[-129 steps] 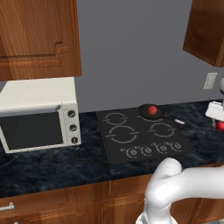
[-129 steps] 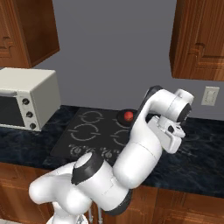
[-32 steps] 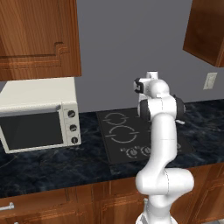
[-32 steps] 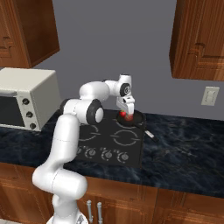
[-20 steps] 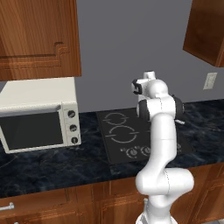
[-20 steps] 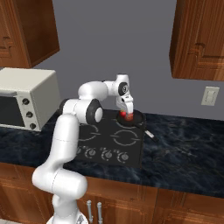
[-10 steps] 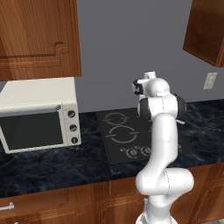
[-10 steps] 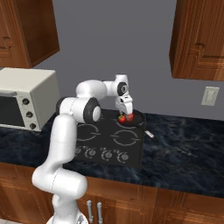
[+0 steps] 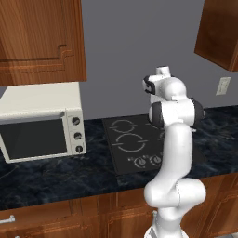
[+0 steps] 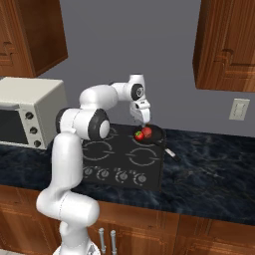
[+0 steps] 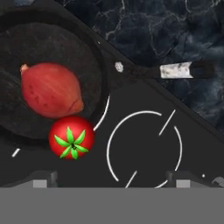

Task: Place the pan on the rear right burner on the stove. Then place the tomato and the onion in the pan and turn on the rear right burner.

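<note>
The black pan (image 10: pixel 155 134) rests on the stove (image 10: pixel 107 162) at its rear right burner, whose pale arc (image 11: pixel 105 112) peeks out beside the rim. The pan's handle (image 11: pixel 175 71) points out over the counter. A reddish-brown onion (image 11: pixel 50 89) lies inside the pan. The red tomato (image 11: pixel 71 137) sits right at the pan's rim, touching the onion; both show small in the right base view, tomato (image 10: pixel 139 135) and onion (image 10: pixel 147 131). My gripper (image 10: pixel 141 117) hangs just above them, open and holding nothing, with its fingertips (image 11: pixel 41 178) far apart.
A white microwave (image 9: pixel 39 121) stands on the dark marble counter (image 10: pixel 209 174) left of the stove. Several knobs (image 10: pixel 114 174) line the stove's front edge. Another burner ring (image 11: pixel 144 146) lies bare beside the pan. Wooden cabinets (image 10: pixel 226 45) hang overhead; an outlet (image 10: pixel 240 108) is on the wall.
The jaws have spread wide above the pan and the tomato now lies free at its rim. The arm has barely moved.
</note>
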